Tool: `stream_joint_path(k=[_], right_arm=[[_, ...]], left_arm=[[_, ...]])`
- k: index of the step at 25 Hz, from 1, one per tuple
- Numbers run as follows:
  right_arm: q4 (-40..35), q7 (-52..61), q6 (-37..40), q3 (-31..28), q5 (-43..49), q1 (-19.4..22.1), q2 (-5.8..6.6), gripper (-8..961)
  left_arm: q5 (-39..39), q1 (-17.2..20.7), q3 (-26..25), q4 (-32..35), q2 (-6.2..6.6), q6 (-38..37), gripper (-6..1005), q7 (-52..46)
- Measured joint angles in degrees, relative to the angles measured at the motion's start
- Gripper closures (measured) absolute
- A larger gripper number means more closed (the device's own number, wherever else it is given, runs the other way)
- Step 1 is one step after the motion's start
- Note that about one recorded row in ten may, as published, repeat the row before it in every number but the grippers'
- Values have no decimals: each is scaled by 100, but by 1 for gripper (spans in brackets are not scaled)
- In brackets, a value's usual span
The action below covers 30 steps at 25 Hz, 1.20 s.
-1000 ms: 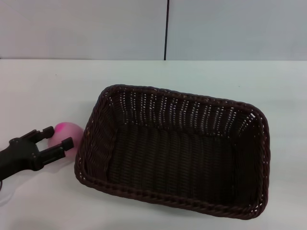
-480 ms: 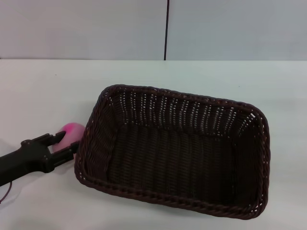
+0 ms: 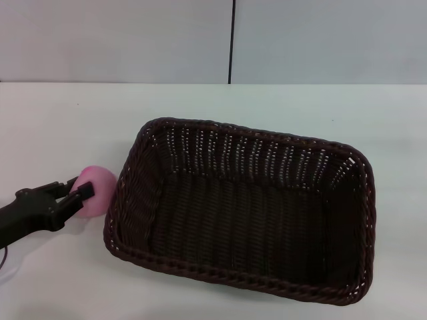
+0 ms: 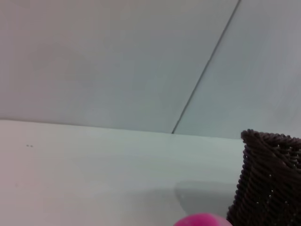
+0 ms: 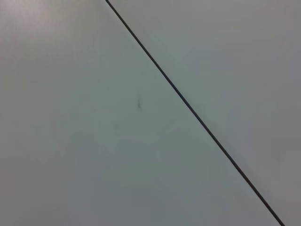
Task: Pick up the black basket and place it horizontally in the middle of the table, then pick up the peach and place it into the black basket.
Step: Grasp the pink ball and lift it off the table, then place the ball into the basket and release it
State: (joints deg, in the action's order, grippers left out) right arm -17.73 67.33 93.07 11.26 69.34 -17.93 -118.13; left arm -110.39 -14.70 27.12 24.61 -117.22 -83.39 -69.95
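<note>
We see the left gripper [image 3: 79, 189] low at the counter's [image 3: 53, 127] left side, its jaws closed around the peach [image 3: 97, 189], which sits just beside the basket's [image 3: 240, 207] left wall. The basket lies flat, mid-counter, open side up. The right gripper is out of sight, so we cannot tell its jaws.

Counting from head view: one black basket [image 3: 240, 210] sitting on table [image 3: 60, 120], one table only. One peach [image 3: 95, 191] showing, just beside basket's left end. One gripper of mine showing, left gripper [image 3: 75, 193]; right one not appearing. Left wrist view repeating same count: one basket corner [image 4: 270, 181], one peach top [image 4: 203, 220]. One dark seam line [image 3: 231, 41] running down wall behind.
</note>
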Motion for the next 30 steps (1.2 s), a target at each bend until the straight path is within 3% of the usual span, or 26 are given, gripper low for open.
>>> stream_joint_path(k=[9, 13, 18, 22, 24, 26, 28, 30], right_arm=[[97, -1, -12, -11, 0, -10, 31, 435], [98, 0, -11, -10, 0, -17, 34, 435], [123, 0, -11, -9, 1, -36, 35, 435], [154, 0, -14, -9, 1, -80, 40, 435], [156, 0, -15, -9, 1, -97, 39, 435], [162, 0, -15, -10, 1, -108, 32, 435], [184, 0, -17, -6, 1, -112, 27, 435], [216, 0, -18, 6, 14, -113, 32, 436]], left_arm=[[58, -2, -195, 0, -3, -168, 780, 0], [186, -39, -964, 0, 1, -831, 802, -15], [409, -112, -1272, -44, -14, -1276, 860, -48], [555, -183, -1304, -144, -26, -1474, 900, -53], [585, -538, -1238, -453, -48, -1932, 915, -43], [560, -633, -1186, -534, -58, -2020, 922, -19], [545, -946, -688, -754, -88, -1985, 928, 97], [546, -1007, -588, -788, -96, -1913, 935, 88]])
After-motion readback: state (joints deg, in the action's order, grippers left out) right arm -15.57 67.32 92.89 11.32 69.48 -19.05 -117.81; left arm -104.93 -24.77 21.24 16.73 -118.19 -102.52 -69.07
